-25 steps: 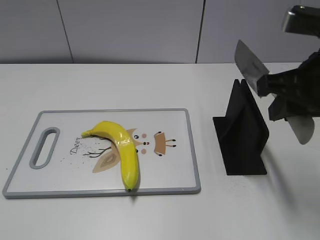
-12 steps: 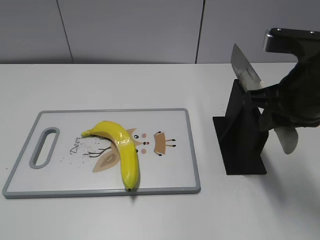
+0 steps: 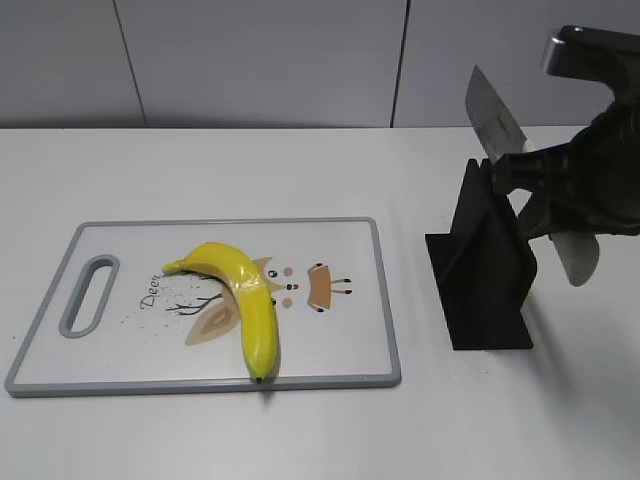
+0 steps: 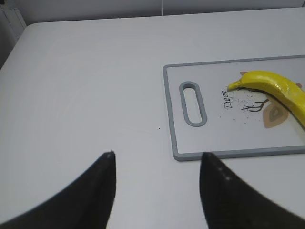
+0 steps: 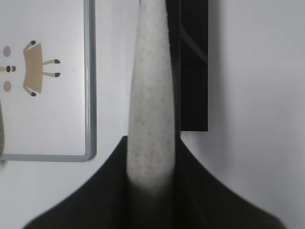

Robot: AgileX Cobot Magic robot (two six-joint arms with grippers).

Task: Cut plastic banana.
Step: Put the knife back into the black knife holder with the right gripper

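Above the black stand, right hand pinches the knife; left hand spread over bench. Plastic banana lies on cutting board.

In the left wrist view the plastic banana is cut off by the right edge, so its lower half and tip do not show, and the cutting board also runs out of the picture there. The left gripper shows only two dark fingers, cut by the bottom edge. In the right wrist view the knife is blurred and covers part of the black stand. In the exterior view the right gripper is partly cut off by the right edge.
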